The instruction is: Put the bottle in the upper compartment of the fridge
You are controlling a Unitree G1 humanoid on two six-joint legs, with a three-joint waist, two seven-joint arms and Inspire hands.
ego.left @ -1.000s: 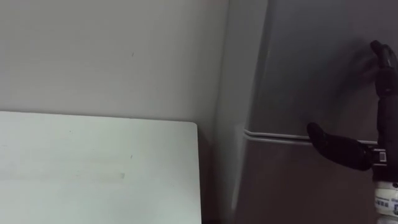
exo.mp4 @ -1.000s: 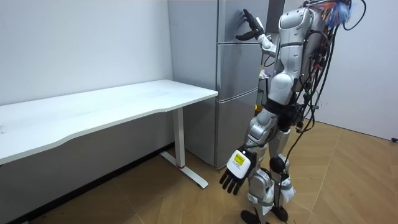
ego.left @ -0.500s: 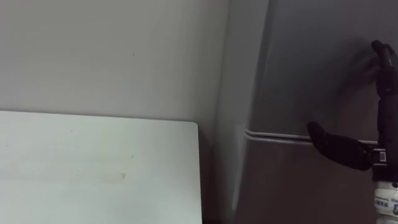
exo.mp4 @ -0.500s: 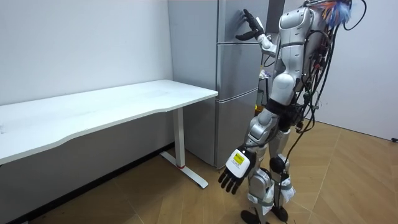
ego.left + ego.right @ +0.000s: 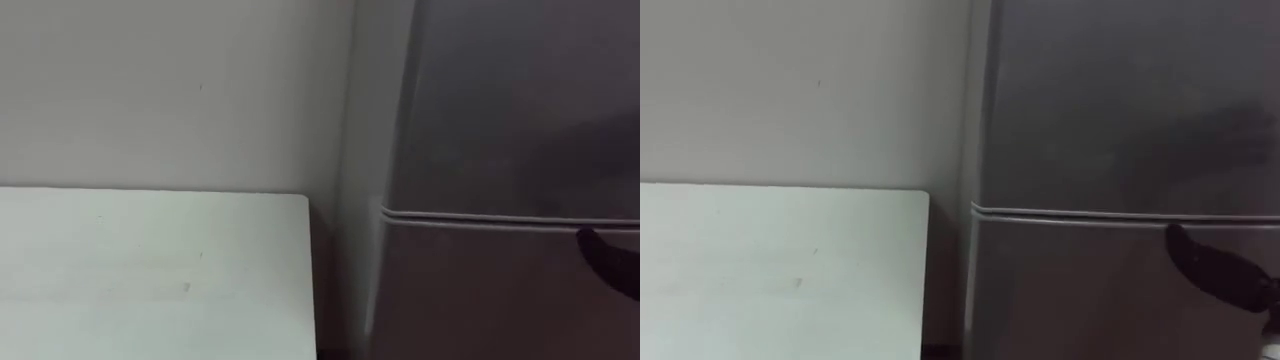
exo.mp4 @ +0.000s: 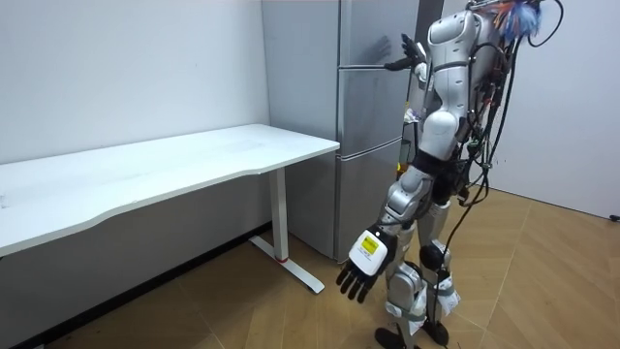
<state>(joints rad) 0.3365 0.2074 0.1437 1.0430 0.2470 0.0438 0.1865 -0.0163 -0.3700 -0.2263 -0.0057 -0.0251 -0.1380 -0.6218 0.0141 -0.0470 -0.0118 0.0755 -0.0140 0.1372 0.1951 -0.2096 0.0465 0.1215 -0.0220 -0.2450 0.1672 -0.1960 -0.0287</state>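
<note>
- Where the bottle was could not be told; neither of the robot's hands held it.
- The fridge [image 5: 500,110] was a tall grey one. Its upper door [image 5: 1120,100] and lower door [image 5: 1070,290] were both shut, with a thin pale seam [image 5: 480,217] running level between them.
- The right hand [image 6: 411,53] was raised to about the height of that seam, close in front of the fridge. Its fingers were straight and pointing up, its thumb stuck out towards the door, and it grasped nothing. Whether it touched the door could not be told.
- In the eye views one dark part of that hand came in from the lower right, just under the seam and in front of the lower door.
- The left hand [image 6: 362,268] hung low beside the robot's leg with its fingers released, spread and empty.
- The robot stood upright facing the fridge, just beside its front, on a wooden floor [image 6: 542,281].
- A white table [image 5: 150,270] stood to the robot's left. Its end was near the fridge's side, with a dark gap between the two.
- A plain pale wall [image 5: 170,90] ran behind the table and met the fridge's side.
</note>
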